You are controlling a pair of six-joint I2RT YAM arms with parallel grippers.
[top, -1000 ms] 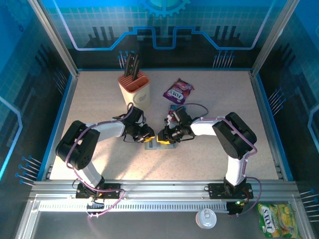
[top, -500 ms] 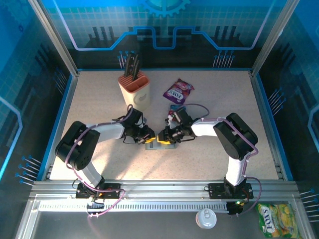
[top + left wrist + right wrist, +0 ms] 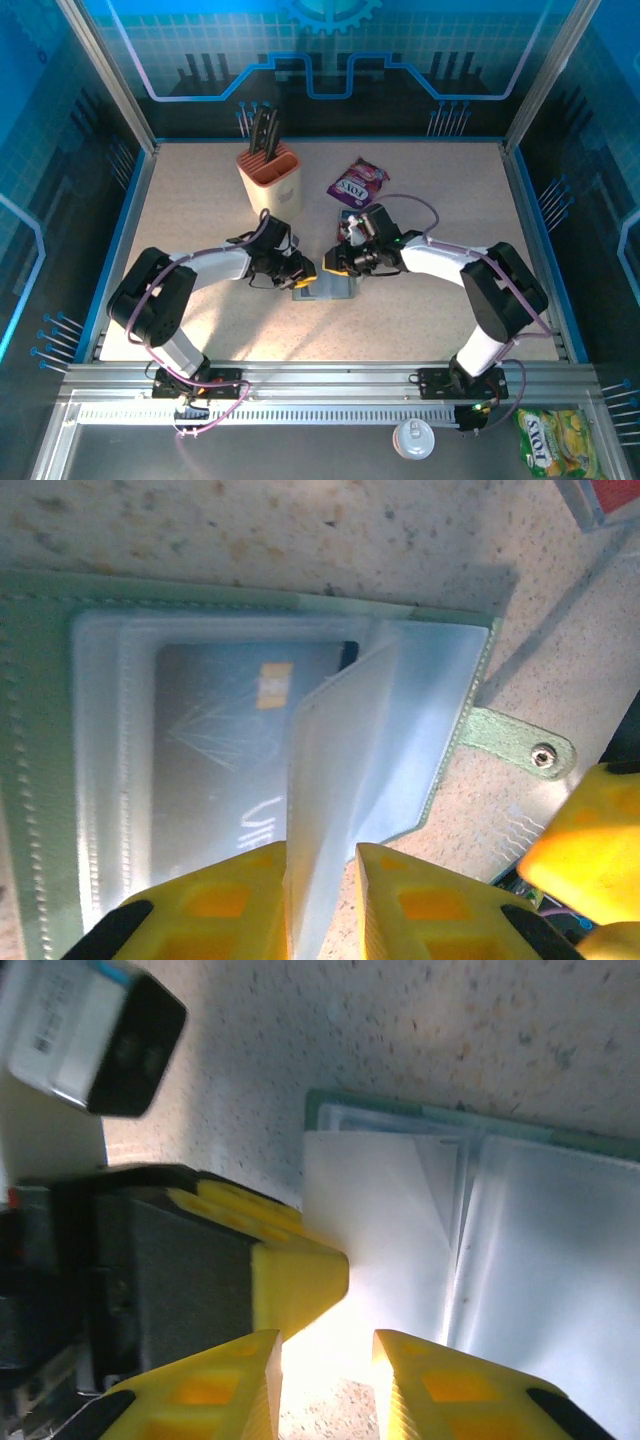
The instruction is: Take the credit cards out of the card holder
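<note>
The card holder [image 3: 332,291] lies open on the table's middle, grey-green with clear sleeves [image 3: 40,780] [image 3: 560,1260]. One credit card [image 3: 220,740] with a yellow chip sits inside a sleeve, pale through the plastic. My left gripper [image 3: 303,270] [image 3: 320,865] is part open around a clear sleeve flap, which stands up on edge between its fingers. My right gripper [image 3: 333,264] [image 3: 325,1345] hovers at the holder's far edge, facing the left one. Its fingers are slightly apart over a bright sleeve, gripping nothing I can make out. A small blue card-like piece [image 3: 349,214] lies behind the right wrist.
A beige and orange knife block [image 3: 270,175] stands at the back left. A purple snack packet [image 3: 357,183] lies at the back centre. Outside the front rail sit a white lid [image 3: 413,438] and a yellow packet [image 3: 548,445]. Blue walls ring the table.
My right gripper has drawn back and up from the holder a little, and its arm has swung out to the right. The left gripper is still part open and has barely moved.
</note>
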